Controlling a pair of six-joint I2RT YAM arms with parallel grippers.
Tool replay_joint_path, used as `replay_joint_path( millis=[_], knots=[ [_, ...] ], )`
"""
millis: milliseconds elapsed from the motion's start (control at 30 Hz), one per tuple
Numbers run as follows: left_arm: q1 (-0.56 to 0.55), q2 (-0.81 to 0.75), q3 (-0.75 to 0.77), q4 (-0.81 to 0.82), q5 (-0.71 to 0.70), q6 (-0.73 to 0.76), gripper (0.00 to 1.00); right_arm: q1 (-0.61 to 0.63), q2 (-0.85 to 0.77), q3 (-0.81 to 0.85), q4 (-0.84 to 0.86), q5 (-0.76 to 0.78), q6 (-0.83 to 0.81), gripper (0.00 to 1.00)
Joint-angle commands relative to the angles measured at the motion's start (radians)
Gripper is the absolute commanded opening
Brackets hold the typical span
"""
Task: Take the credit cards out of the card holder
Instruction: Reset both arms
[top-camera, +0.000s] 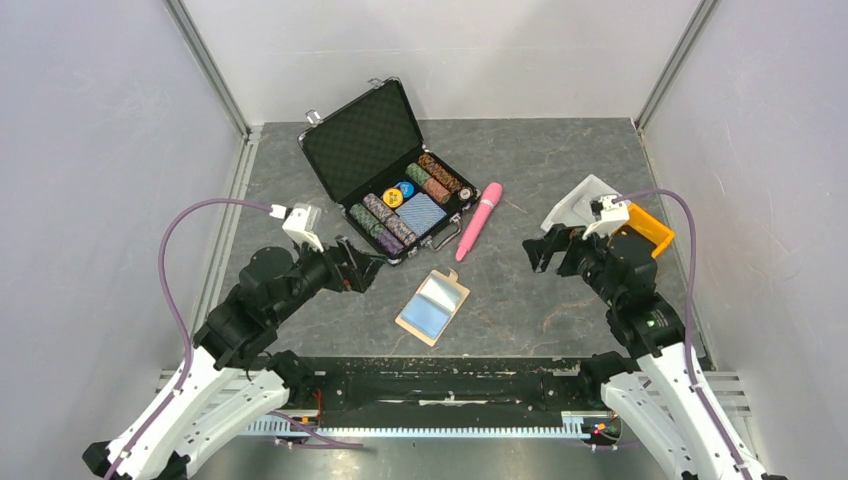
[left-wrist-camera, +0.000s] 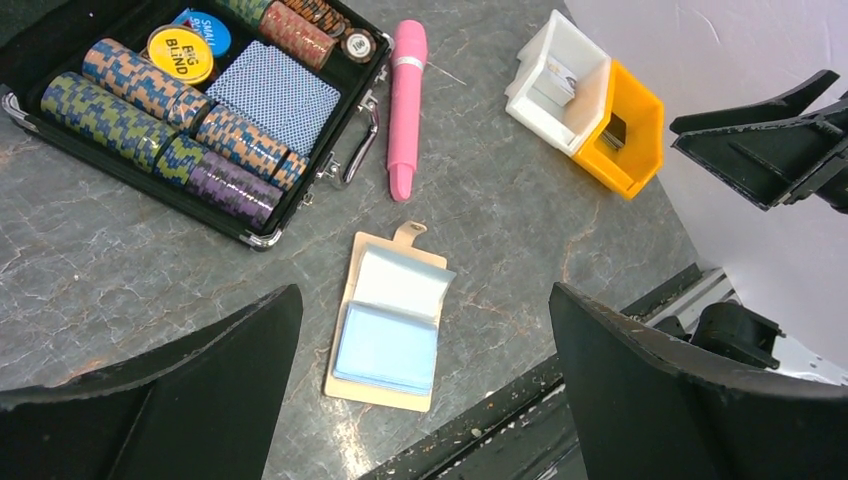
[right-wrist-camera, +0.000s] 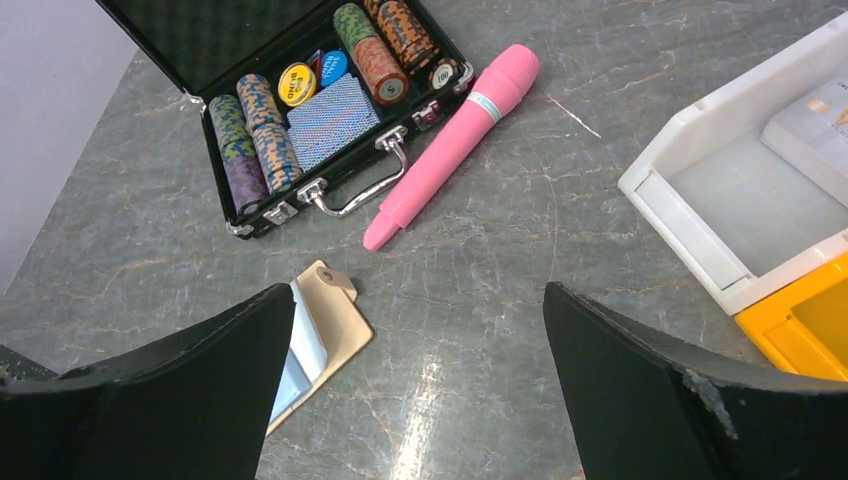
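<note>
Top external view: both arms hover above the grey tabletop (top-camera: 540, 160), neither touching anything. The left gripper (top-camera: 365, 268) has its fingers spread apart and empty. The right gripper (top-camera: 545, 250) is likewise parted, with nothing between its fingers.

The card holder (top-camera: 451, 275) lies flat on the tabletop between the two grippers, a little nearer the left one and closer to the arm bases than either. The credit cards (top-camera: 430, 312) rest on its face: a light blue one at the end nearest the bases and a silvery-grey one at the tab end. Whether they are tucked into pockets or only laid on top I cannot tell.

Seen from the left wrist, the holder sits centred in the gap between that gripper's fingers (left-wrist-camera: 200, 390), tab pointing away. Seen from the right wrist, it lies low on the left, partly hidden behind the left finger (right-wrist-camera: 180, 390).

An open black chip case (top-camera: 385, 165) stands just beyond the left gripper, with a pink tube (top-camera: 479, 221) beside it. A white bin (top-camera: 580, 203) and a yellow bin (top-camera: 648, 230) sit close behind the right gripper.
</note>
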Motion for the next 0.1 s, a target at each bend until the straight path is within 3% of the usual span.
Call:
replay_joint_path(
  millis=[0, 67],
  knots=[
    [-0.001, 0.004, 0.002, 0.058, -0.02, -0.036, 1.0, 0.003, 0.002, 0.038, 0.04, -0.002, 0.004, 0.98],
    [-0.001, 0.009, 0.003, 0.058, -0.019, -0.036, 1.0, 0.002, 0.002, 0.037, 0.043, -0.003, 0.009, 0.98]
  ],
)
